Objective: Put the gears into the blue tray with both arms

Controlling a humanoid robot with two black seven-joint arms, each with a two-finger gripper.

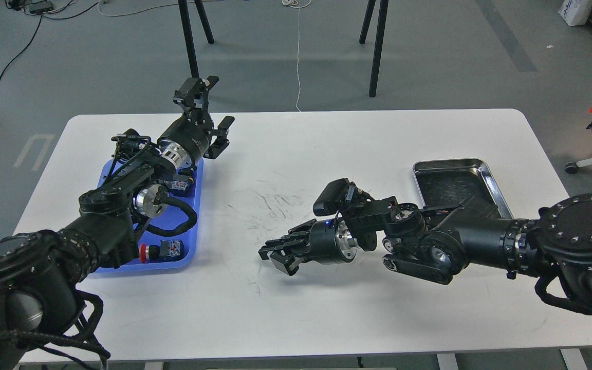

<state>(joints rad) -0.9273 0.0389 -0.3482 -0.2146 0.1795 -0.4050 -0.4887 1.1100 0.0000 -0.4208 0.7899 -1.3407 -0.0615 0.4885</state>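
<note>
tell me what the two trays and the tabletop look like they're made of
The blue tray looks like moulded plastic: uniform bright colour, soft matte sheen, rounded rim. The steel tray looks like polished metal, its rim mirror-bright, its floor dark and scratched. The table seems a white laminate or painted board, smooth and matte, with dark scuff marks near the middle; the core can't be told.

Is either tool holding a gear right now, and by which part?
Left tool: open, nothing held. Right tool: low over the table, fingers close together; a gear between them cannot be told.

Left gripper is pointing away, fingers spread wide; right gripper is reaching leftward, fingers slightly parted
</note>
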